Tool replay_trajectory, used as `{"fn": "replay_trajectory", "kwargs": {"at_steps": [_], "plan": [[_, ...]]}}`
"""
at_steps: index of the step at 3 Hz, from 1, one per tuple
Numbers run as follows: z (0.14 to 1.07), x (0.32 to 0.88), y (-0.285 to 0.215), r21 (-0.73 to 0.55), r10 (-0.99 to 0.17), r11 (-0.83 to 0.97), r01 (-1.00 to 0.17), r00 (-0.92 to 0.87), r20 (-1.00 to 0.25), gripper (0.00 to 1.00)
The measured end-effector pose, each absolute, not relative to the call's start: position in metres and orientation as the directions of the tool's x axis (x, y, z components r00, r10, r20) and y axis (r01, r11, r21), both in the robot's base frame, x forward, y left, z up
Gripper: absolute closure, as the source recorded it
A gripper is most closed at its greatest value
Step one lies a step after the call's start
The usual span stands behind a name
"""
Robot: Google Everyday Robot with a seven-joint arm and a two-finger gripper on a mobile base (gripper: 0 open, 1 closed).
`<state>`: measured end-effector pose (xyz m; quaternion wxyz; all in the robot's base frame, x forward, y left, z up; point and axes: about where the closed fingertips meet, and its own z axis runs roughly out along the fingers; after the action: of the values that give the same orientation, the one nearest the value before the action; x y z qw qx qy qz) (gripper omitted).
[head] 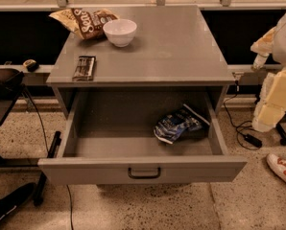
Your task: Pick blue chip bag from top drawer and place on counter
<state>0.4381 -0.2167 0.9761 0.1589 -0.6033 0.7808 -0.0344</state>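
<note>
The blue chip bag [177, 124] lies crumpled on the floor of the open top drawer [109, 147], toward its right rear corner. The drawer is pulled fully out, and its front panel with the dark handle [144, 172] is nearest me. The counter [172, 47] is the flat grey cabinet top above it. My gripper [261, 51] is at the right edge of the view on the cream-coloured arm [277, 95]. It is well above counter height, outside the cabinet and well right of the bag, holding nothing that I can see.
On the counter's left side lie a tan-and-brown chip bag [83, 20], a white bowl [120, 31] and a flat dark bar [84, 67]. Cables [244, 133] and a red-and-white shoe [282, 169] lie on the floor at right. A black stand [4, 87] and a dark shoe [8, 205] are at left.
</note>
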Motion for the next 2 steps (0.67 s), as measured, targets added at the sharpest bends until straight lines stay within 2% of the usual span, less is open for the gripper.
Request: {"fn": "replay_trajectory", "kwargs": {"at_steps": [2], "plan": [[0.961, 0.448, -0.211, -0.290, -0.970, 0.222, -0.931, -0.181, -0.164, 0.00]]}}
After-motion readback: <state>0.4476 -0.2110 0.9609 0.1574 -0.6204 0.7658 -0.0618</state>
